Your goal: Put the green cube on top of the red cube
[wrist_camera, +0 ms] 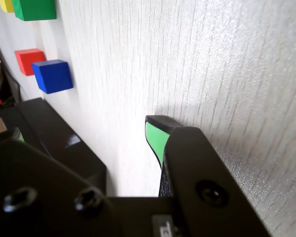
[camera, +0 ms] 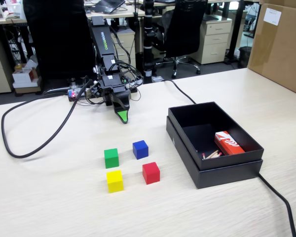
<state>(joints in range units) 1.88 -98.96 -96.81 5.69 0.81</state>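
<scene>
We see that the job has not really begun yet. Our fingers (camera: 122, 117) hang low over the tabletop (camera: 49, 197), pointing down, and they hold nothing. In the fixed view only one green tip shows, and in the wrist view we see one green-faced finger and a dark shape beside it, so we cannot tell if the fingers are apart or together. The green cube (camera: 111, 158) sits on the tabletop a little way out in front of the fingers, not touching them. The red cube (camera: 151, 173) sits farther out from the fingers than the green one, and off to the right in the fixed view. The two are apart, with bare tabletop between them. A blue cube (camera: 140, 149) sits nearest the fingers on that right side, and a yellow cube (camera: 114, 180) sits just past the green one. A black box (camera: 214, 168) stands well off to the right of the fingers in the fixed view, with a red and white packet (camera: 229, 143) inside. We think everything is still left to do: reach out to the green cube, grab it, lift it, carry it over the red cube and set it down on top.
</scene>
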